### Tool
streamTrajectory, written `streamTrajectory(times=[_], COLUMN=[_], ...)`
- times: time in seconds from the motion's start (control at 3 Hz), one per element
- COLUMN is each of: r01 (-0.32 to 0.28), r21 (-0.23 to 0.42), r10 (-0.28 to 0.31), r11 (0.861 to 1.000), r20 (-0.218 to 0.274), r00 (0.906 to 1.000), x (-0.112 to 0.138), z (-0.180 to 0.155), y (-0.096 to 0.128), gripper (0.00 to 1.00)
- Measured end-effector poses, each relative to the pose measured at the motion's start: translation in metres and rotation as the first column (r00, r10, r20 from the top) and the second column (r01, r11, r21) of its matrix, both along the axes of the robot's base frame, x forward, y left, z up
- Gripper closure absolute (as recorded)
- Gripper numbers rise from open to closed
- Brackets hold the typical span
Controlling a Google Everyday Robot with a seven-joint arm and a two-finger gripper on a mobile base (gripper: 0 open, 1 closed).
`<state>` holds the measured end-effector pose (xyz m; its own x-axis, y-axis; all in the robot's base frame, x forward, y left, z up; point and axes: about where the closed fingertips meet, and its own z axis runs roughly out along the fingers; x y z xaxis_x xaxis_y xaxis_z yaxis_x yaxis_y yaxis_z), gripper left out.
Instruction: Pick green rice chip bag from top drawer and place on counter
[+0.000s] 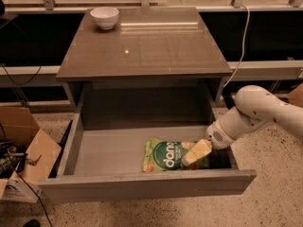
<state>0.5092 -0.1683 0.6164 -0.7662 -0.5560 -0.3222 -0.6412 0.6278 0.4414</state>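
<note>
My gripper sits low inside the top drawer, over the right end of the green rice chip bag. Whether it has hold of the pouch I cannot tell. From it the bag's bulk lies toward 9 o'clock, flat on the drawer floor near the front panel, long axis running 9 to 3. The counter lies toward 11 o'clock, a white bowl at its far left corner.
</note>
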Motion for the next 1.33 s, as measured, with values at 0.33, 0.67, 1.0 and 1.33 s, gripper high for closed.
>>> streamTrajectory(times=[0.33,0.67,1.0,1.33], r01=[0.004,0.004,0.014,0.035], r21=[0.004,0.004,0.0,-0.019], r10=[-0.004,-0.004,-0.014,-0.032], r11=[1.0,1.0,1.0,0.999], r20=[-0.007,-0.007,0.037,0.136], r00=[1.0,1.0,0.9992,0.9903], x=[-0.001,-0.001,0.004,0.011], z=[-0.001,0.0,0.02,0.058], y=[0.002,0.002,0.004,-0.002], gripper=[0.42,0.66,0.89,1.0])
